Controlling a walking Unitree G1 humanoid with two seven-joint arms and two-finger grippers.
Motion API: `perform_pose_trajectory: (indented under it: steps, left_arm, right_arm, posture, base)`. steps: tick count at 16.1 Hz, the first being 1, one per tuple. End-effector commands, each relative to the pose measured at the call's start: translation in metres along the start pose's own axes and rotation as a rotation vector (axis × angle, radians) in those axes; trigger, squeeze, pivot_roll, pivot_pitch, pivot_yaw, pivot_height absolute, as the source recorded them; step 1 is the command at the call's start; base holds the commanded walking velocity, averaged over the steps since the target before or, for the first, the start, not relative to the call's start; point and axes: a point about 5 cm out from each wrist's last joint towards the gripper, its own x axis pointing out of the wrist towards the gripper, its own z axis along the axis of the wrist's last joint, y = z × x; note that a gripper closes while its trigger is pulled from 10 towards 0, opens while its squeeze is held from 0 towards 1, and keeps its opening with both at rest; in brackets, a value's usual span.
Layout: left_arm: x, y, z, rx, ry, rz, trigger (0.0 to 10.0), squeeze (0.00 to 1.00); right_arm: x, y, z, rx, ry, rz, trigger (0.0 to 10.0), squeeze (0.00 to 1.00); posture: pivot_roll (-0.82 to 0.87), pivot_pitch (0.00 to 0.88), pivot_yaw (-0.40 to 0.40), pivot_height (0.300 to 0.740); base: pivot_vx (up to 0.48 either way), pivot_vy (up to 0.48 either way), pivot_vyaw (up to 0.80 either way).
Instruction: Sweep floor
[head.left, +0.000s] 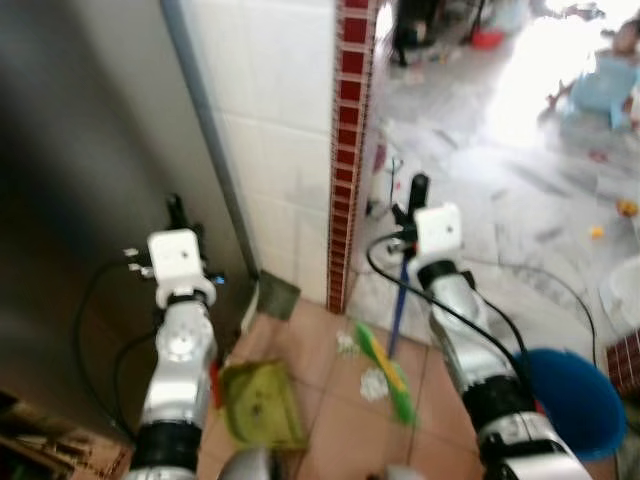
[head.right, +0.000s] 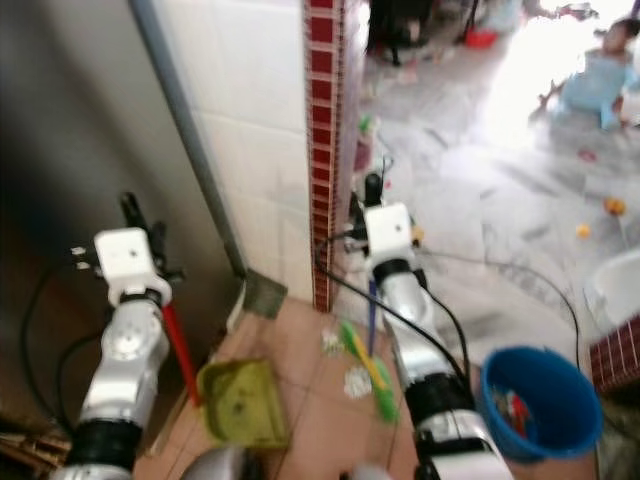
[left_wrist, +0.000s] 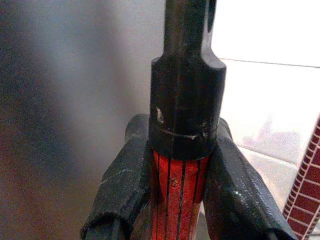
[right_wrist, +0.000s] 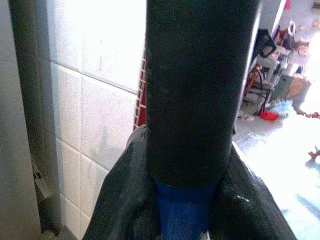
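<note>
White tiled wall (head.left: 280, 130), terracotta floor (head.left: 330, 400) — glaring marble floor (head.left: 520, 180) beyond.

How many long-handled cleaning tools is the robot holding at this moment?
2. The left gripper clamps the red handle of the green dustpan; the right gripper clamps the blue handle of the green broom.

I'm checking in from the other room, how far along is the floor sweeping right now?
Both tools are picked up: the left gripper is shut on the red dustpan handle, the right gripper on the blue broom handle. In hand: the green broom head sits by white scraps on the tiles. Left: those scraps are not yet in the green dustpan.
</note>
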Motion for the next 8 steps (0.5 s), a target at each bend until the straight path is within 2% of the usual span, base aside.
perform_pose_trajectory:
  steps: [1, 8]
  left_arm:
    - [0.0026, 0.0024, 0.0092, -0.016, -0.044, 0.007, 10.0, 0.00]
    - [0.0026, 0.0018, 0.0021, -0.012, -0.015, 0.021, 10.0, 0.00]
  right_arm:
    - [0.0054, 0.0052, 0.0125, -0.019, -0.054, 0.017, 10.0, 0.00]
    - [0.0053, 0.0059, 0.0140, -0.044, -0.062, 0.025, 10.0, 0.00]
  posture:
    - [-0.06, 0.000, -0.003, 0.740]
    - [-0.05, 0.000, -0.004, 0.740]
  base:
    - [0.000, 0.000, 0.00]
    - [0.000, 0.000, 0.00]
